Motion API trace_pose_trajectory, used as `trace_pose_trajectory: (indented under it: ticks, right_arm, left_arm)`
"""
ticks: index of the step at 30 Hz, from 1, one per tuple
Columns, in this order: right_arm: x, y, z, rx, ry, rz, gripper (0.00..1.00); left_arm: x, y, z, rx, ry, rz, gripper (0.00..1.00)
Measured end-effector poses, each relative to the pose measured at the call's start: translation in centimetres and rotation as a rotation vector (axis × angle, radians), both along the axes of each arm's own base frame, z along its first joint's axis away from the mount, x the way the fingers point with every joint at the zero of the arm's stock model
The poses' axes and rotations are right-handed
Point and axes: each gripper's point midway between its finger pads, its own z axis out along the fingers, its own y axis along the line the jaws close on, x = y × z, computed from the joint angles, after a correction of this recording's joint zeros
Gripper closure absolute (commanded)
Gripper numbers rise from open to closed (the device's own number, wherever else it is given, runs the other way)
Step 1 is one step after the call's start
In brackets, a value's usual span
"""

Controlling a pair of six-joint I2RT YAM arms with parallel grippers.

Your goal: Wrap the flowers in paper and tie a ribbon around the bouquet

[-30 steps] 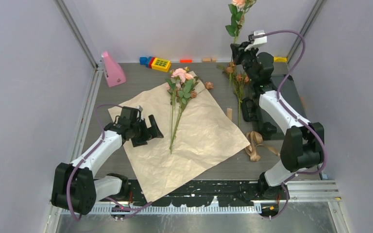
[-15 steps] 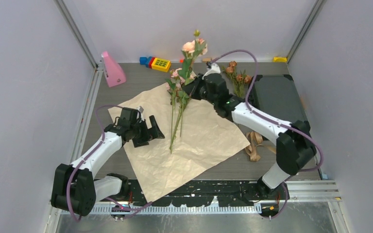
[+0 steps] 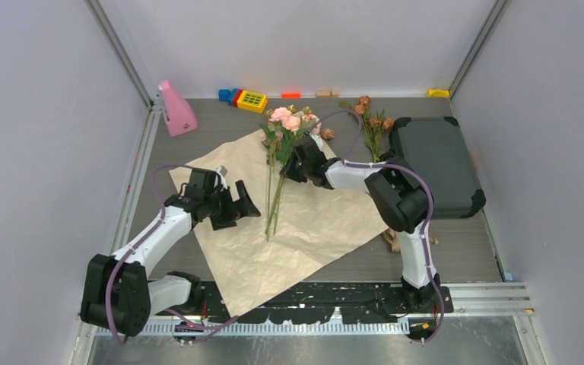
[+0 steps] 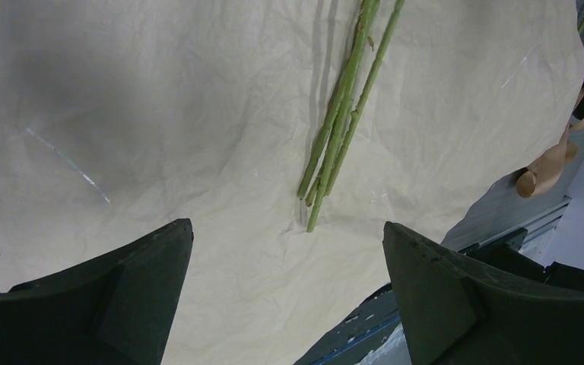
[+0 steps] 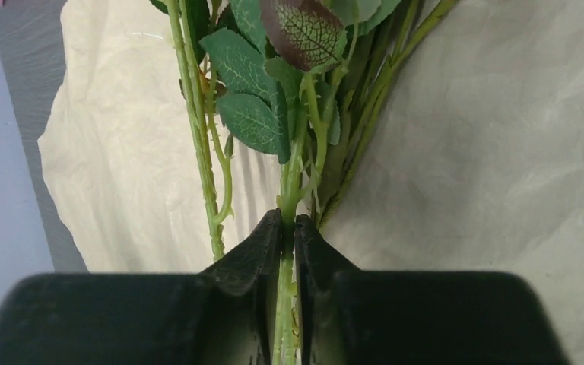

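Looking down from the top view, I find one container: a dark hard case [image 3: 435, 163] lying flat at the far right of the table [image 3: 464, 258]. Its lid is shut, so I cannot tell what is in it. Just left of it a few brownish-red roses [image 3: 372, 122] lie on the bare table, between the case and the paper [image 3: 312, 220]. The paper is spread pale face up across the middle. The flowers [image 3: 285, 122] lie on it with their pink heads at its far edge and their thin green stems running toward the near side. My right gripper [image 5: 289, 222] sits low over the leafy part of that bunch, its jaws pinched almost together on one green stem. My left gripper [image 4: 286, 226] hangs over the left part of the sheet with its jaws spread wide and nothing between them, and the cut stem ends lie on the paper ahead of it. The ribbon [image 4: 551, 160] curls on the table just off the paper's near right edge, mostly hidden behind the right arm from above. As for writing, a yellow toy [image 3: 252, 100] by the far wall shows a grid of dark squares too small to read, and a pink wedge [image 3: 175, 110] stands at the far left.
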Motion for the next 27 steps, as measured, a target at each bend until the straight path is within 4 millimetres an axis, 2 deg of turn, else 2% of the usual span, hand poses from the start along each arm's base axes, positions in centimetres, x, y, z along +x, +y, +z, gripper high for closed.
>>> trace_pose_trajectory:
  ticks: [3, 5, 6, 8, 10, 14, 16, 18, 20, 23, 25, 27]
  right_arm:
    - [-0.1, 0.1, -0.2, 0.003, 0.010, -0.005, 0.63]
    - [0.1, 0.1, 0.1, 0.000, 0.001, -0.009, 0.49]
    - [0.1, -0.1, 0.2, -0.010, -0.002, -0.010, 0.42]
    - [0.0, -0.7, 0.6, -0.039, -0.010, -0.009, 0.21]
    - [-0.1, -1.4, 1.5, -0.074, -0.028, -0.009, 0.09]
    - [-0.3, -3.9, 5.6, -0.155, -0.118, -0.012, 0.06]
    - [-0.5, -6.1, 8.4, -0.184, -0.170, -0.033, 0.06]
    - [-0.5, -8.3, 10.3, -0.199, -0.205, -0.070, 0.06]
    - [-0.4, -12.1, 11.3, -0.222, -0.220, -0.142, 0.06]
    - [-0.3, -17.6, 10.2, -0.285, -0.185, -0.257, 0.07]
    - [-0.8, -21.5, 7.9, -0.351, -0.122, -0.331, 0.07]
    - [-1.8, -24.4, 5.5, -0.413, -0.052, -0.377, 0.09]
  left_arm:
    - [0.0, -0.2, 0.0, -0.009, 0.003, -0.007, 0.00]
    - [0.1, -0.3, -0.2, -0.012, 0.006, -0.010, 0.00]
    - [0.1, -0.3, -0.2, -0.014, 0.010, -0.011, 0.00]
    - [0.1, -0.4, -0.4, -0.016, 0.018, -0.014, 0.00]
    - [0.0, -0.5, -0.5, -0.018, 0.022, -0.016, 0.00]
    - [0.0, -0.5, -0.5, -0.021, 0.025, -0.019, 0.00]
    - [0.0, -0.5, -0.5, -0.021, 0.025, -0.019, 0.00]
    - [0.0, -0.5, -0.5, -0.021, 0.024, -0.019, 0.00]
    - [0.0, -0.5, -0.5, -0.021, 0.024, -0.019, 0.00]
    - [0.0, -0.5, -0.5, -0.021, 0.025, -0.019, 0.00]
    - [0.0, -0.5, -0.5, -0.021, 0.025, -0.019, 0.00]
    - [0.0, -0.5, -0.6, -0.021, 0.025, -0.019, 0.00]
